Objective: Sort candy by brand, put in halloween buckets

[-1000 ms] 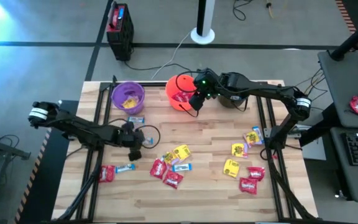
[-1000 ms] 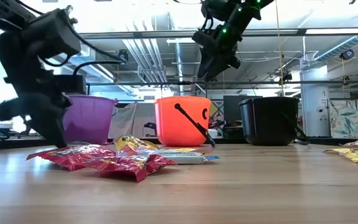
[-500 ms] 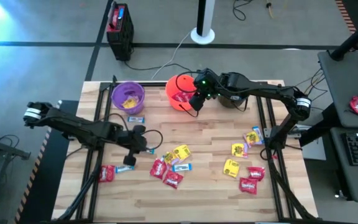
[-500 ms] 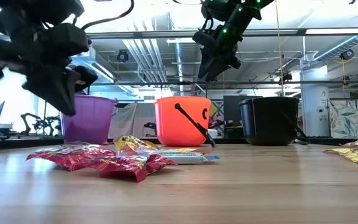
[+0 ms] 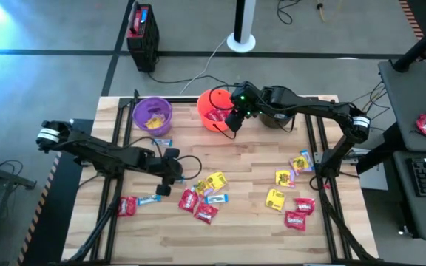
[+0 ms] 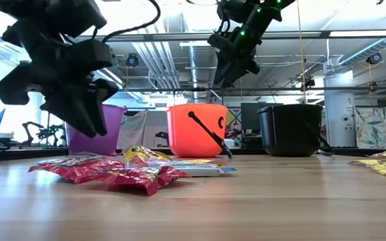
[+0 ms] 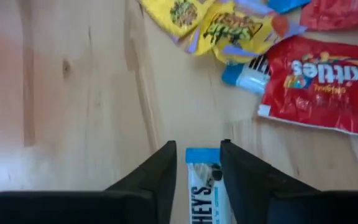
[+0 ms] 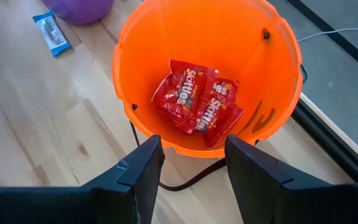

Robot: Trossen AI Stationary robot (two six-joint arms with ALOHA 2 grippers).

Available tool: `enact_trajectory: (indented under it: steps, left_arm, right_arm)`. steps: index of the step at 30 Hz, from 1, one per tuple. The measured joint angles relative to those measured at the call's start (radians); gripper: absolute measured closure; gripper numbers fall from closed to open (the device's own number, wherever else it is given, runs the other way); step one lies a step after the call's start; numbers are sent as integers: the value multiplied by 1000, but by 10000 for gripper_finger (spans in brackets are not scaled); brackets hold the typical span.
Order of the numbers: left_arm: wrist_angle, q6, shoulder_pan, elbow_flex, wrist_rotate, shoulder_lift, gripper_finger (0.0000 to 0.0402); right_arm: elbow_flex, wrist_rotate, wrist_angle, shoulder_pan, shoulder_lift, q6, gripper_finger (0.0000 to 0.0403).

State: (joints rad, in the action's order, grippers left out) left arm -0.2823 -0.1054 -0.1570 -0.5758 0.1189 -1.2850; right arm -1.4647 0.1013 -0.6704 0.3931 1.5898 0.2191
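My left gripper (image 5: 163,189) hangs above the table left of the middle candy pile (image 5: 202,193), opening over a blue-and-white Hershey's packet (image 7: 204,186). In the low view it (image 6: 89,124) is well off the wood. My right gripper (image 8: 191,140) is open above the near rim of the orange bucket (image 8: 207,62), which holds red Skittles packets (image 8: 197,106). The purple bucket (image 5: 151,113) stands left of the orange one (image 5: 213,109) and holds yellow packets. The black bucket (image 6: 292,129) stands to its right, mostly under the right arm in the high view. My left gripper is open over the Hershey's packet, one finger on each side. The fingers point down from above, and the packet lies below them. One end (image 7: 202,155) shows just past the fingertips. The packet lies on the table.
Red, yellow and blue-and-white packets lie in three groups: left (image 5: 128,205), middle, and right (image 5: 291,196). One blue-and-white packet (image 5: 161,142) lies near the purple bucket, another (image 5: 148,199) below my left gripper. Bare wood lies between the buckets and the piles.
My left gripper was down at the table beside the red packets a second ago. It has risen well above the wood and then moved a little toward the table's right edge.
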Motion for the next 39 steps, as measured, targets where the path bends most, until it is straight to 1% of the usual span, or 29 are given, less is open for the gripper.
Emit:
enact_trajectory:
  steps: [3, 6, 9, 13, 15, 18, 28, 34, 39]
  left_arm:
    - [-5, 27, 0, 21, 0, -5, 269]
    - [21, 30, 0, 33, -1, -5, 258]
    - [65, 27, 0, 45, -21, -12, 256]
    - [127, 26, 2, 60, -68, -52, 255]
    - [135, 26, 12, 62, -102, -74, 255]
    - [140, 20, 30, 63, -123, -89, 255]
    - [145, 25, 44, 83, -119, -91, 255]
    - [189, 19, 45, 105, -102, -88, 255]
    - [177, 61, 50, 106, -101, -87, 248]
  right_arm:
    - [0, 0, 0, 0, 0, 1, 236]
    - [1, 0, 0, 0, 0, 1, 236]
    - [1, 0, 1, 0, 0, 1, 236]
    - [3, 1, 2, 0, 0, 1, 236]
    - [3, 1, 2, 0, 0, 1, 236]
    - [4, 1, 2, 0, 0, 2, 236]
    - [6, 2, 1, 0, 0, 7, 236]
    - [6, 3, 1, 0, 0, 6, 236]
    - [6, 3, 1, 0, 0, 6, 236]
